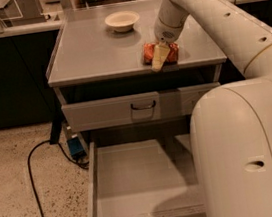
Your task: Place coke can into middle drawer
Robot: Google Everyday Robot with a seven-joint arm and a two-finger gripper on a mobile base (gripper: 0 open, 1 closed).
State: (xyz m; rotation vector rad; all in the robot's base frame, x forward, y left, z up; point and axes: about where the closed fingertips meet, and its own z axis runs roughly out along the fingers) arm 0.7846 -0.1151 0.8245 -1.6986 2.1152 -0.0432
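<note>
We see the coke can (pixel 173 52) on the tabletop (pixel 90 54), right of the bowl (pixel 122 20) and nearer to us. The gripper (pixel 159 61) is at the can; whether its jaws pinch it, we cannot tell. The middle drawer (pixel 136 181) is open, well below the bowl.

gripper (pixel 160 60) at coke can (pixel 172 53), partly hiding it

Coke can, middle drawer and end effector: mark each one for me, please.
coke can (pixel 172 53), camera view, its red right end.
middle drawer (pixel 136 181), camera view, bare floor of the open drawer.
end effector (pixel 160 57), camera view, pale tip in front of the can, over the cabinet top (pixel 97 50).
</note>
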